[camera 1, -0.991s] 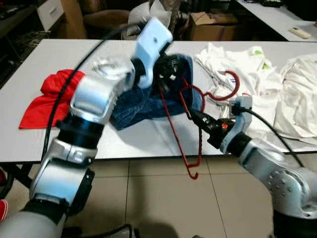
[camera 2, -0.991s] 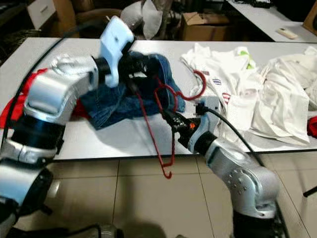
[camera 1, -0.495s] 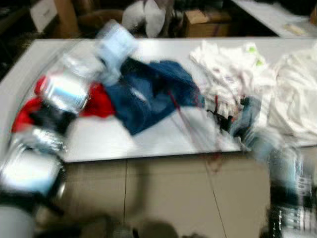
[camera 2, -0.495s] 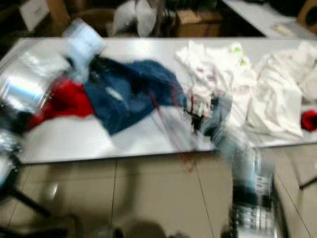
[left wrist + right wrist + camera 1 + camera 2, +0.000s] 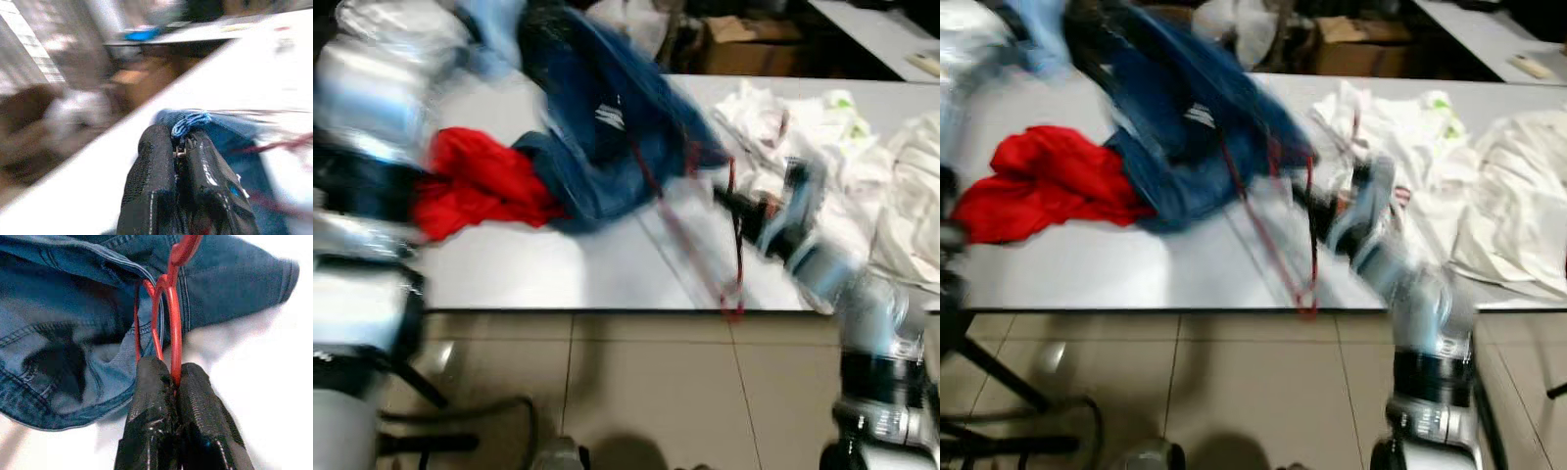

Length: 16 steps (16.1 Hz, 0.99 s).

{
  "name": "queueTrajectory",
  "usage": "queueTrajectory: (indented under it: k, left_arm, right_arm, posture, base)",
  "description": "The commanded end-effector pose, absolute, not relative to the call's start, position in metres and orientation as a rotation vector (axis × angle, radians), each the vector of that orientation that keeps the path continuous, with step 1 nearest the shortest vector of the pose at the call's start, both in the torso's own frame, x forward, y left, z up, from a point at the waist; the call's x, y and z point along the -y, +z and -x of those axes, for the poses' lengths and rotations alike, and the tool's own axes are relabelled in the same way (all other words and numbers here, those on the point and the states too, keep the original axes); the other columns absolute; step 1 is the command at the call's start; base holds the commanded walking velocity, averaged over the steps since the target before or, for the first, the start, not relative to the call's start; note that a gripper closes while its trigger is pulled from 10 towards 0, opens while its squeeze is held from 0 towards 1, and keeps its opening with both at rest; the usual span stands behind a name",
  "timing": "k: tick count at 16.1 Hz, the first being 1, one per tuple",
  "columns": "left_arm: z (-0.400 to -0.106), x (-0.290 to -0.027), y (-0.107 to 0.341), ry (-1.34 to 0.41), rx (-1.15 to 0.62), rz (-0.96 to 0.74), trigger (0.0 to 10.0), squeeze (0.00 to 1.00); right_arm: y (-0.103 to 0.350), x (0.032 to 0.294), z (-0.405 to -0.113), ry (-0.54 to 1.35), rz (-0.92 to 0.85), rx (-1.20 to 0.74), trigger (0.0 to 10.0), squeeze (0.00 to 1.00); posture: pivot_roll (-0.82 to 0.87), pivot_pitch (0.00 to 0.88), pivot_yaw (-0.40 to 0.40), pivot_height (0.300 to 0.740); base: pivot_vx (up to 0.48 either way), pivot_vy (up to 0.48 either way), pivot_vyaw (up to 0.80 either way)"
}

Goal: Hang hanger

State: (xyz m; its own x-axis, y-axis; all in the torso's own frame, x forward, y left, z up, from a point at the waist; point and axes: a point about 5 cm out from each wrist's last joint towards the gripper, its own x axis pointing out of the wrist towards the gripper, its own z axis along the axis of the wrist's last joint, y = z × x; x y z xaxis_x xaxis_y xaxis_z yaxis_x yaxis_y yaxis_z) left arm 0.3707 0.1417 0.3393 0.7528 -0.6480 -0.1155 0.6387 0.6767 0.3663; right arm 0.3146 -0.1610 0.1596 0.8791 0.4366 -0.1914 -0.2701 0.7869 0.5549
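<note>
The head views are blurred. My left gripper [image 5: 178, 143], up at the far left, is shut on a fold of the blue jeans [image 5: 607, 127] and holds that end above the white table [image 5: 558, 274]. The rest of the jeans drape down onto the table. A thin red wire hanger [image 5: 732, 245] runs from the jeans to the table's front edge. My right gripper [image 5: 173, 377] is shut on the hanger's red wire [image 5: 170, 328] close to the denim [image 5: 73, 357]. In the left eye view the right gripper [image 5: 732, 202] is right of the jeans.
A red garment [image 5: 480, 181] lies on the table left of the jeans. White clothes [image 5: 862, 147] cover the table's right side. Cardboard boxes [image 5: 749, 44] stand behind the table. Tiled floor [image 5: 636, 392] lies in front of the table.
My left arm has lifted the jeans up and to the left, uncovering the red garment. The right gripper still holds the hanger. The camera has shifted and blurred.
</note>
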Motion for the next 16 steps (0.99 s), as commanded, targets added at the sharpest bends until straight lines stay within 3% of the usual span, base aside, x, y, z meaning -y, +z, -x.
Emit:
queueTrajectory:
  k: [1,3,4,8,9,14,16]
  left_arm:
    - [-0.364,-0.124,0.338,-0.805,0.034,-0.390,0.1,0.00]
    - [-0.360,-0.093,0.308,-0.890,-0.042,-0.323,0.8,0.00]
    - [-0.363,-0.083,0.293,-0.858,-0.058,-0.341,0.2,0.00]
    - [-0.376,-0.078,0.284,-0.709,0.018,-0.334,0.0,0.00]
    - [-0.375,-0.077,0.282,-0.702,0.025,-0.367,0.0,0.00]
    - [-0.377,-0.087,0.277,-0.666,0.053,-0.560,0.0,0.00]
    - [-0.377,-0.097,0.275,-0.691,0.029,-0.592,0.0,0.00]
  right_arm:
    - [0.158,0.168,-0.310,0.341,-0.485,-0.331,10.0,0.00]
    - [0.147,0.164,-0.292,0.400,-0.392,-0.361,10.0,0.00]
    - [0.157,0.157,-0.283,0.473,-0.406,-0.313,10.0,0.00]
    - [0.176,0.157,-0.275,0.361,-0.323,-0.159,10.0,0.00]
    - [0.176,0.154,-0.271,0.296,-0.383,-0.132,10.0,0.00]
    - [0.165,0.155,-0.271,0.144,-0.500,-0.148,10.0,0.00]
    - [0.147,0.174,-0.284,0.072,-0.525,-0.216,10.0,0.00]
  posture:
    - [0.05,0.000,-0.005,0.740]
    - [0.04,0.000,0.011,0.740]
    - [0.03,0.000,0.025,0.740]
    - [0.01,0.000,0.031,0.740]
    - [0.01,0.000,0.033,0.740]
    - [0.01,0.000,0.033,0.740]
    - [0.01,0.000,0.035,0.740]
  base:
    - [0.000,0.000,0.00]
    - [0.000,0.000,0.00]
    - [0.000,0.000,0.00]
    - [0.000,0.000,0.00]
    - [0.000,0.000,0.00]
    - [0.000,0.000,0.00]
    - [0.000,0.000,0.00]
